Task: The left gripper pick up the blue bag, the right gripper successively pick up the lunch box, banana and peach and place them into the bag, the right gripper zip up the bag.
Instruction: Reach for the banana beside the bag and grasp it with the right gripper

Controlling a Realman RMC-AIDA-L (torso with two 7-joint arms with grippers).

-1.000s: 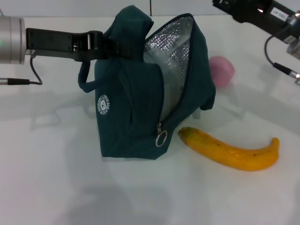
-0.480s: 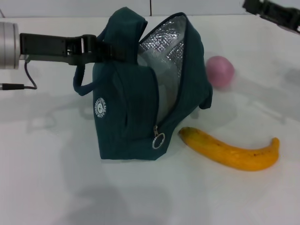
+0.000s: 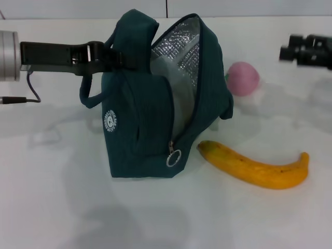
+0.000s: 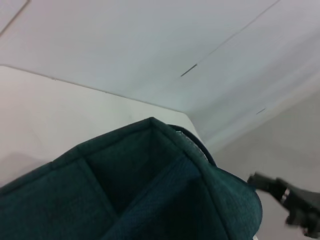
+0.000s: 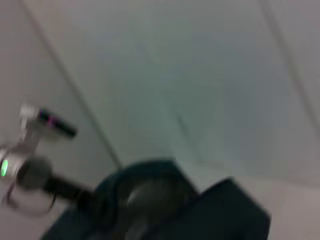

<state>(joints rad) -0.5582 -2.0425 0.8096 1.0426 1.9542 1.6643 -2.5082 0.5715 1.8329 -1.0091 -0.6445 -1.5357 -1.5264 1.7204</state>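
toward the table's near edge lies the banana (image 3: pixel 257 167), next to fetch; mid-table the left gripper (image 3: pixel 106 56) pinches the blue bag (image 3: pixel 155 109) open; the right gripper (image 3: pixel 293 52), far right, fingers unreadable, must descend.

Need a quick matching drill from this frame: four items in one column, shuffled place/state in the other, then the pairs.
Items:
1. blue bag
2. banana
3. peach
4. left gripper

States:
A. lying on the table in front of the bag's open side
B. shut on the bag's top
C. upright, unzipped, foil lining showing
D. pink, on the table behind the bag

Pairs: 1-C, 2-A, 3-D, 4-B
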